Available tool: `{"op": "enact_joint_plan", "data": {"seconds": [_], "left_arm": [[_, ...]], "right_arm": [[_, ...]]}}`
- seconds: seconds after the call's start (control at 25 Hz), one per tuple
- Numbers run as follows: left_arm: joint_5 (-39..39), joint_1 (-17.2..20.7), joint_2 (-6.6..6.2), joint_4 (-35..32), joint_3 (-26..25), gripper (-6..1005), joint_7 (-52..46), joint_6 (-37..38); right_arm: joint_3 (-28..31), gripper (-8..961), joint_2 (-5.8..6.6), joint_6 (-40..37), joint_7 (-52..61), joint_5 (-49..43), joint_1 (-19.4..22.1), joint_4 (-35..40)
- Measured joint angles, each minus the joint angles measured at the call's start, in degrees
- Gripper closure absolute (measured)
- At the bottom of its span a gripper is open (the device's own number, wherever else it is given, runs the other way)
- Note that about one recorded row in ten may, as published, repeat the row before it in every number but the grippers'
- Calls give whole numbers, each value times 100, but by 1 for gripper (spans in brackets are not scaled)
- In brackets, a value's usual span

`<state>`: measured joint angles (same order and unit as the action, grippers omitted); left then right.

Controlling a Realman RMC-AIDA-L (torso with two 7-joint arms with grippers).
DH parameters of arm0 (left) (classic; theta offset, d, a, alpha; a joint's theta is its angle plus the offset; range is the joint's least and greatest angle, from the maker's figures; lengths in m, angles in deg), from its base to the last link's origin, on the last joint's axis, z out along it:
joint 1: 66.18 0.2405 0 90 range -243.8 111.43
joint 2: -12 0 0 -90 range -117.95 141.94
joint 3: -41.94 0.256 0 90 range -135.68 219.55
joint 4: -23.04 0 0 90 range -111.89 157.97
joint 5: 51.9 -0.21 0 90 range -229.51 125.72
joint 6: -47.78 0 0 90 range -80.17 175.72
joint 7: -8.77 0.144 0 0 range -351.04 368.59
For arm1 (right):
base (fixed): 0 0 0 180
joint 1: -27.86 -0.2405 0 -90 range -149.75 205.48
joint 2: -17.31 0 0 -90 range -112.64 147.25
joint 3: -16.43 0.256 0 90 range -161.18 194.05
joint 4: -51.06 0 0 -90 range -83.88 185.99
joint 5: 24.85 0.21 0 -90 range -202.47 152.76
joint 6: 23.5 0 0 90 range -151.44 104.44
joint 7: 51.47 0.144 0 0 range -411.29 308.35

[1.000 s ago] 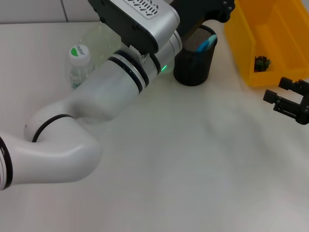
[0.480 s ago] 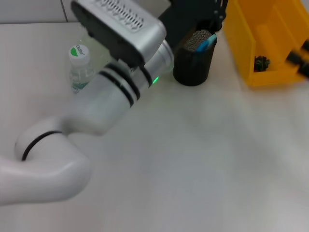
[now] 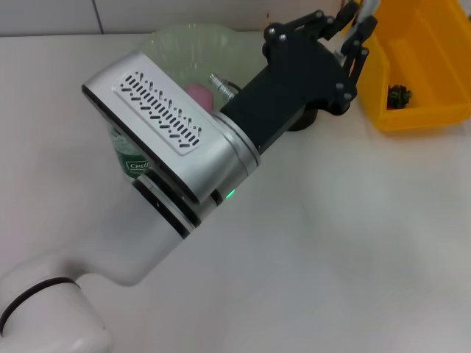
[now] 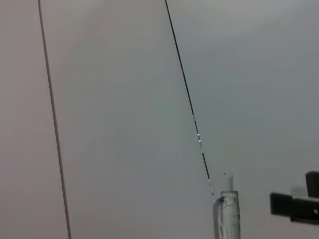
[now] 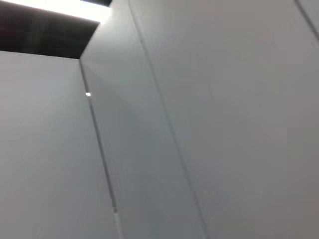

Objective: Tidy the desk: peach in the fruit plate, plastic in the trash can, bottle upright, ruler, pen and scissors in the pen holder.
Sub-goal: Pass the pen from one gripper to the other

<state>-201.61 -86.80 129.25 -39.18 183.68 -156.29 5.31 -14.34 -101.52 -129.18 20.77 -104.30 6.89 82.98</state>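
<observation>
My left arm fills the head view. Its gripper (image 3: 355, 28) is raised at the far right, over the black pen holder (image 3: 303, 120), which it mostly hides. It is shut on a slim clear pen, whose pale end (image 3: 362, 9) sticks out past the fingers. The pen (image 4: 227, 211) also shows in the left wrist view against a wall. The pink peach (image 3: 197, 93) lies in the green fruit plate (image 3: 176, 43). The bottle (image 3: 129, 160) with a green label stands behind my arm, mostly hidden. My right gripper is out of view. The ruler, scissors and plastic are not visible.
A yellow bin (image 3: 434, 44) stands at the back right with a small dark thing (image 3: 399, 94) inside. The right wrist view shows walls, a dark ceiling and a bright light.
My left arm has shifted, now covering the pen holder and most of the bottle. The right gripper moved up and out of the head view.
</observation>
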Motion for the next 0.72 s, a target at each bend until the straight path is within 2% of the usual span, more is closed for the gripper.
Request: {"op": "enact_joint_plan", "data": {"seconds": [0.4, 0.72], "left_arm": [[8, -39, 30, 97, 5, 731, 0, 144], [7, -52, 67, 144, 3, 721, 0, 160]], "right_arm": [[-571, 344, -20, 56, -30, -10, -446, -123], [-582, 377, -33, 407, -96, -2, -670, -294]]}}
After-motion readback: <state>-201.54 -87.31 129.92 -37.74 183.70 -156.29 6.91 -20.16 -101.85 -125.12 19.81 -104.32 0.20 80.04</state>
